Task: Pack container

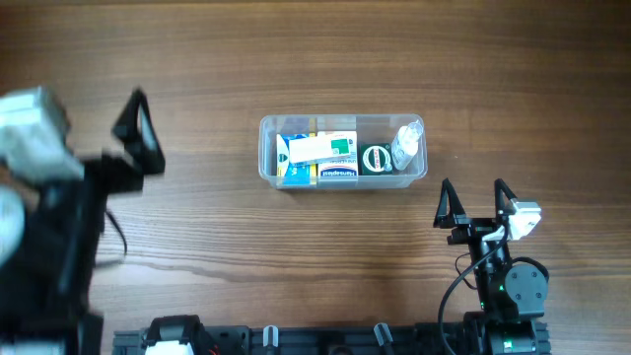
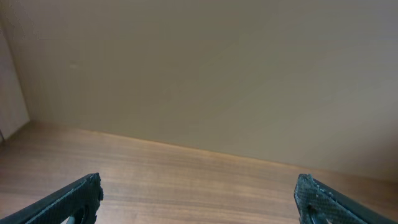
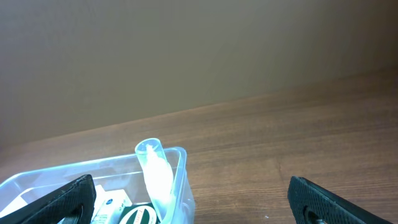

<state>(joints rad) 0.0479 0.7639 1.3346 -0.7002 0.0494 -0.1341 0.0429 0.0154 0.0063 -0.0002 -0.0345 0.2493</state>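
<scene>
The clear plastic container (image 1: 268,148) sits in the middle of the table. It holds small boxes (image 1: 321,151), a square green box with a round white label (image 1: 376,158) and a clear bottle (image 1: 406,144) leaning in its right end. In the right wrist view the container's right end (image 3: 180,180) and the bottle (image 3: 155,177) show at lower left. My right gripper (image 1: 474,200) is open and empty, just in front and right of the container; it also shows in the right wrist view (image 3: 198,200). My left gripper (image 1: 138,123) is open and empty, raised at the far left; it also shows in the left wrist view (image 2: 199,198).
The wooden table (image 1: 197,227) stretches around the container. A plain wall (image 2: 199,74) stands behind the table's far edge. The arm bases (image 1: 325,340) line the front edge.
</scene>
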